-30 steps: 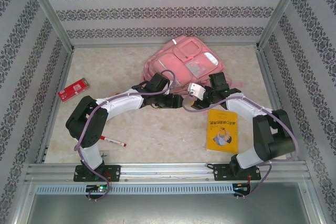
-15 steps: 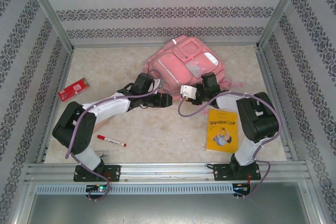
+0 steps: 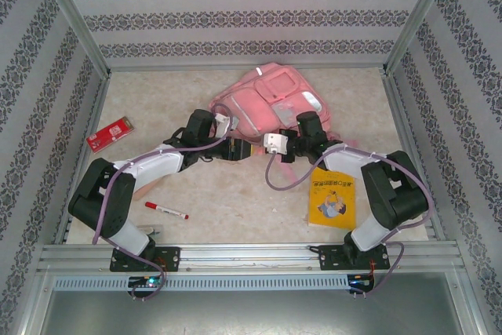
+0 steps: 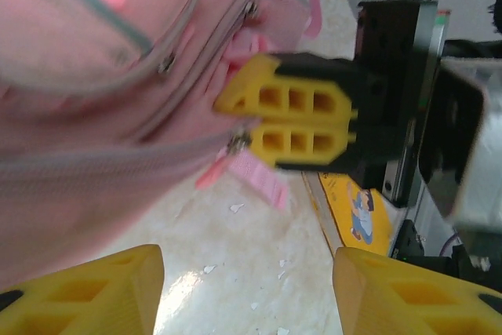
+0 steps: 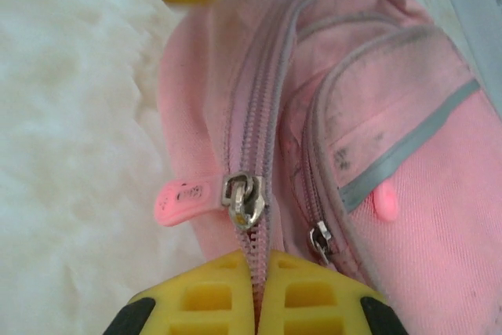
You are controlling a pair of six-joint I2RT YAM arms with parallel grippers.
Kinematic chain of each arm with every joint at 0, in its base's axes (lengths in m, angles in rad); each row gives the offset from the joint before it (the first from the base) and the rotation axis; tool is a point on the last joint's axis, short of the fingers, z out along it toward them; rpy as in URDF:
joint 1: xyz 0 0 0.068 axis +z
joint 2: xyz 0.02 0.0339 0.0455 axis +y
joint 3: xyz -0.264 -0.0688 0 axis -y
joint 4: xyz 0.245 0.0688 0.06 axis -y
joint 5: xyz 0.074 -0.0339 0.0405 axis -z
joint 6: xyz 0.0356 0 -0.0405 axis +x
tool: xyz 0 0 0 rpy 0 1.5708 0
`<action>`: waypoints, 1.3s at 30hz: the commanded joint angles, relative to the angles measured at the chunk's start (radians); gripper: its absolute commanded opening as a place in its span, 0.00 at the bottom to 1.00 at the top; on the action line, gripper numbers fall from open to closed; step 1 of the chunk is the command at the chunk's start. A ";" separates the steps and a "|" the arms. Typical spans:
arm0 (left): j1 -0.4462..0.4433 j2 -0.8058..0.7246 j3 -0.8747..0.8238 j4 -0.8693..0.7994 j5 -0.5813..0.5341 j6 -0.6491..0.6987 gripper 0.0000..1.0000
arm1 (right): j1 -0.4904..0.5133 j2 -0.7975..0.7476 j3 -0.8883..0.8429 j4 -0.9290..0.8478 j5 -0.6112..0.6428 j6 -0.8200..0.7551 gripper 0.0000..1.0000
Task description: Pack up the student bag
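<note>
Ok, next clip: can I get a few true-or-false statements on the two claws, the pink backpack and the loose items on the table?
1. The right claw is shut on the zip seam of the pink fabric backpack. True.
2. The left claw grips the backpack. False: its jaws stand open over the beige table, beside the bag.
3. The yellow picture book is packed inside the backpack. False: it lies flat on the table beside the right arm.
4. A white marker pen with a red cap lies on the table near the left arm. True.
</note>
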 commanded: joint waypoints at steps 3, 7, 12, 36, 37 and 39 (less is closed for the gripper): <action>-0.002 0.000 -0.038 0.145 0.049 0.066 0.55 | 0.012 -0.051 0.021 0.025 -0.184 0.112 0.00; -0.002 0.021 -0.047 0.167 0.050 0.051 0.52 | 0.010 -0.050 0.031 0.027 -0.227 0.160 0.00; -0.014 0.029 -0.054 0.165 0.077 0.060 0.49 | -0.001 -0.024 0.040 0.050 -0.257 0.213 0.00; -0.018 0.083 -0.024 0.244 0.142 0.029 0.52 | 0.014 -0.009 0.086 0.003 -0.352 0.245 0.00; -0.018 0.089 -0.016 0.240 0.141 0.028 0.52 | 0.016 -0.010 0.085 0.001 -0.352 0.248 0.00; -0.020 0.098 -0.005 0.232 0.134 0.031 0.51 | 0.021 -0.012 0.084 -0.001 -0.349 0.249 0.00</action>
